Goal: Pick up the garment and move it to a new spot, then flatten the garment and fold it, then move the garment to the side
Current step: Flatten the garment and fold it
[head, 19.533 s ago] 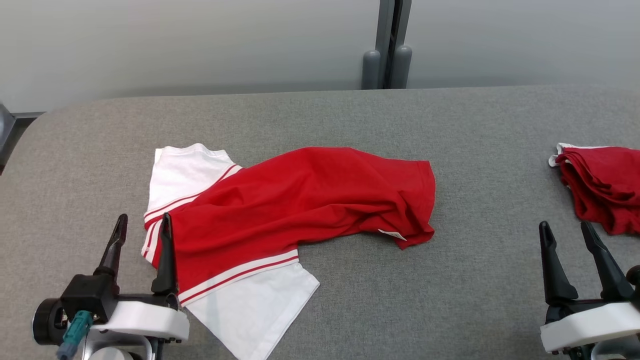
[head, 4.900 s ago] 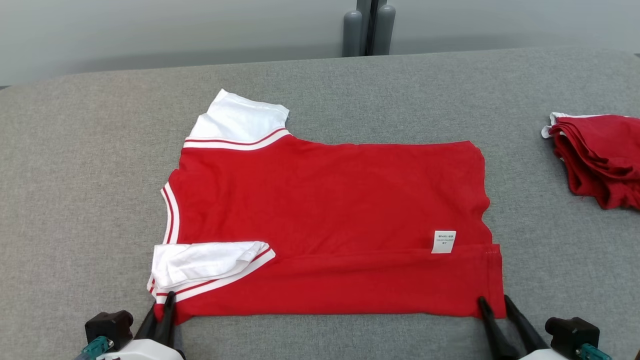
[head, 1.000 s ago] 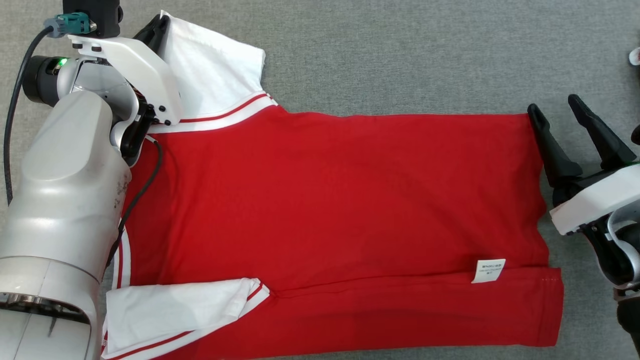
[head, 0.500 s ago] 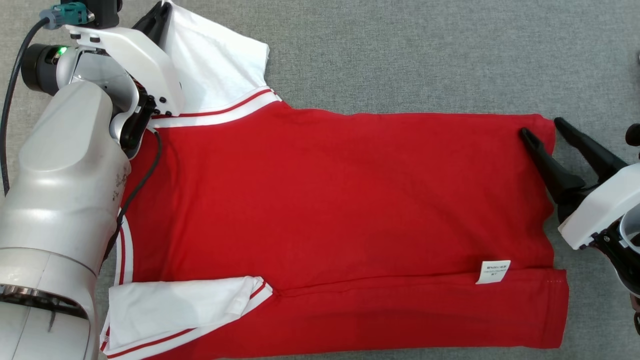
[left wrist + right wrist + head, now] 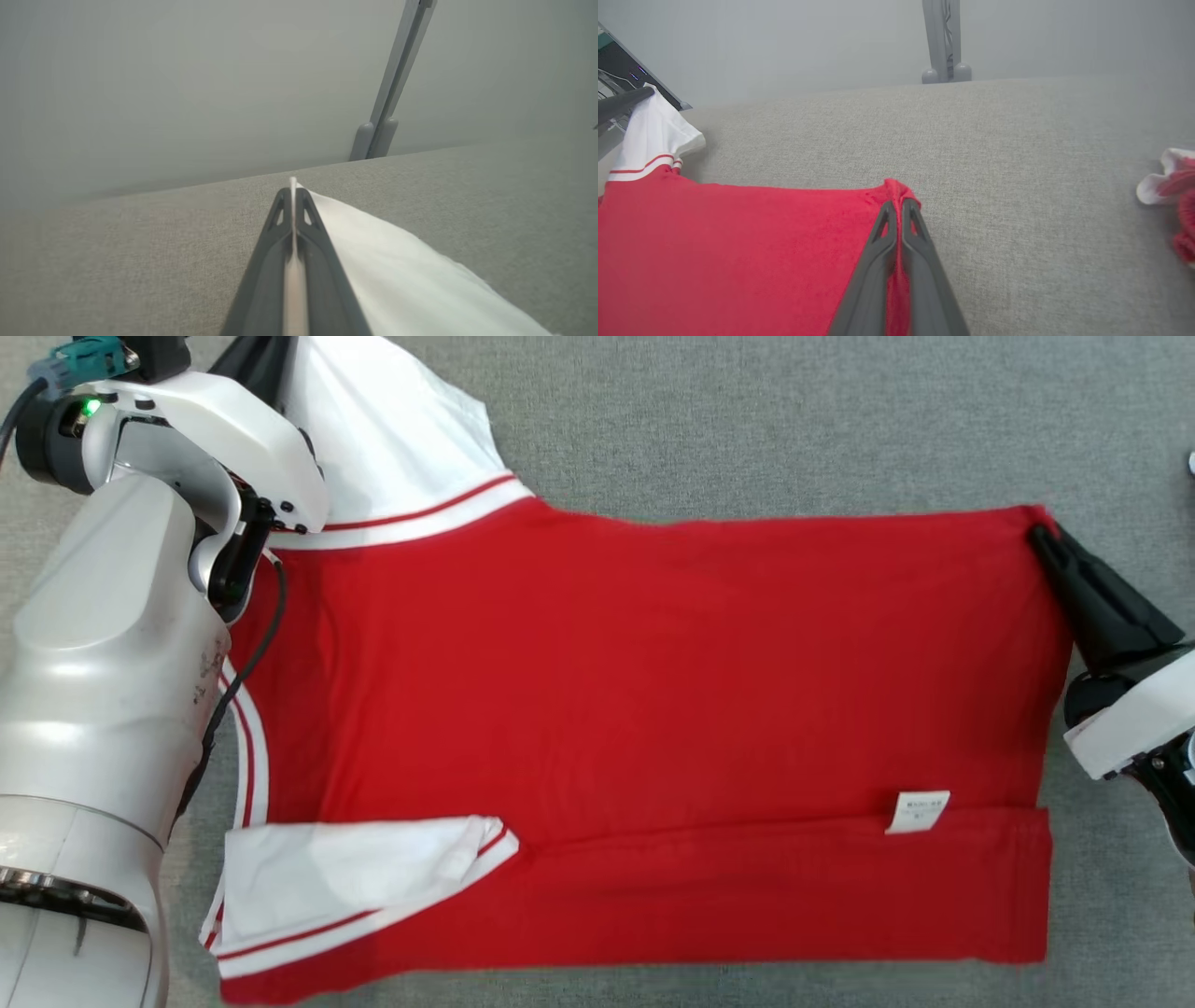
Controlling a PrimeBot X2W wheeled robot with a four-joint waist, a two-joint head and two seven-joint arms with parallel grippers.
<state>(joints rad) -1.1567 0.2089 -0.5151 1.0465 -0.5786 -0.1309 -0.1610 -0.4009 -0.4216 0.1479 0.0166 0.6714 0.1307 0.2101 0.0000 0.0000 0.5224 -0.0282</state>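
The garment (image 5: 635,709) is a red shirt with white, red-striped sleeves, spread across the grey table, its near edge folded over with a small white label (image 5: 918,810) showing. My left gripper (image 5: 266,355) is shut on the far white sleeve (image 5: 387,261), a thin strip of white cloth pinched between its fingers (image 5: 292,196). My right gripper (image 5: 1044,534) is shut on the garment's far right corner (image 5: 896,186), the red cloth bunched at its tips (image 5: 896,205). The near sleeve (image 5: 345,877) lies folded on the red body.
A pile of red and white cloth (image 5: 1176,205) sits at the right on the grey table (image 5: 1017,154). A grey post (image 5: 945,42) stands behind the table's far edge against a pale wall. My pale left forearm (image 5: 103,709) lies along the garment's left side.
My right gripper went from open beside the far right corner to shut on it, and that corner now sits higher in view. The left gripper has also gone from open to shut on the white sleeve.
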